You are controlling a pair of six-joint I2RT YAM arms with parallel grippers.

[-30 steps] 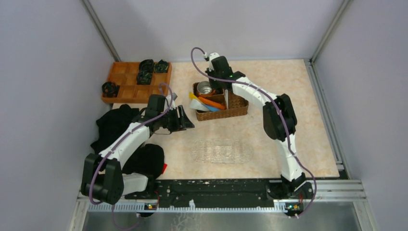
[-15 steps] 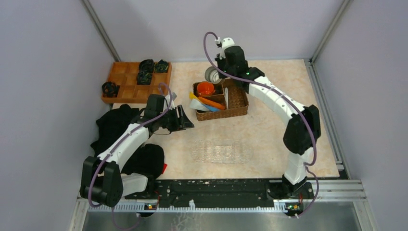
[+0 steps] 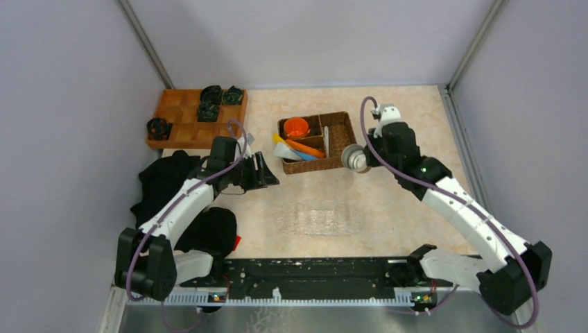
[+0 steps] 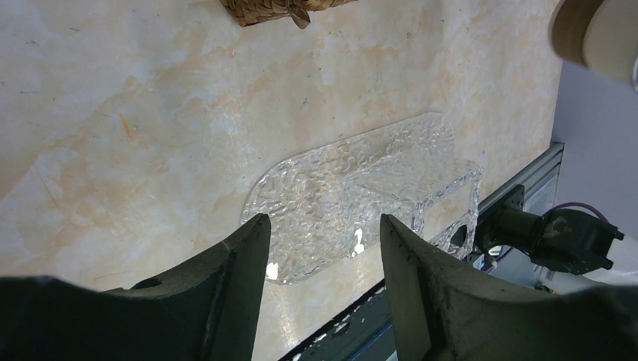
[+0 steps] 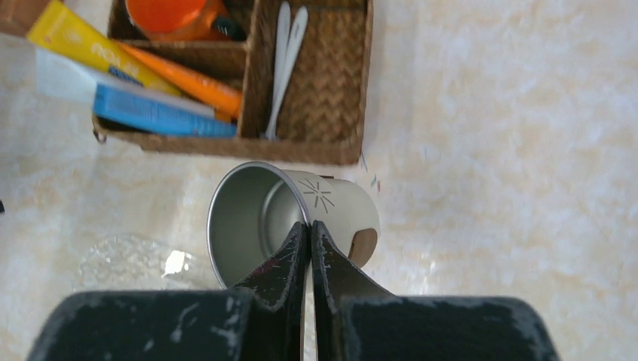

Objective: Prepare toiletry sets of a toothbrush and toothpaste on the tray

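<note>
The steel cup [image 5: 259, 214], rim pinched by the right fingers [image 5: 290, 259], is best set upright on the right end of the clear tray; left fingers [image 4: 233, 278] are spread.

The top external camera sits high behind the arm bases, which lie at the frame's bottom edge, and looks down over the whole table [image 3: 430, 104]. The left wrist camera looks close and slantwise across the table at the tray [image 4: 361, 195], mid-frame. The right wrist camera faces nearly straight down, close above the wicker basket [image 5: 331, 90] in the upper frame. All three views share the tray and part of the basket.
</note>
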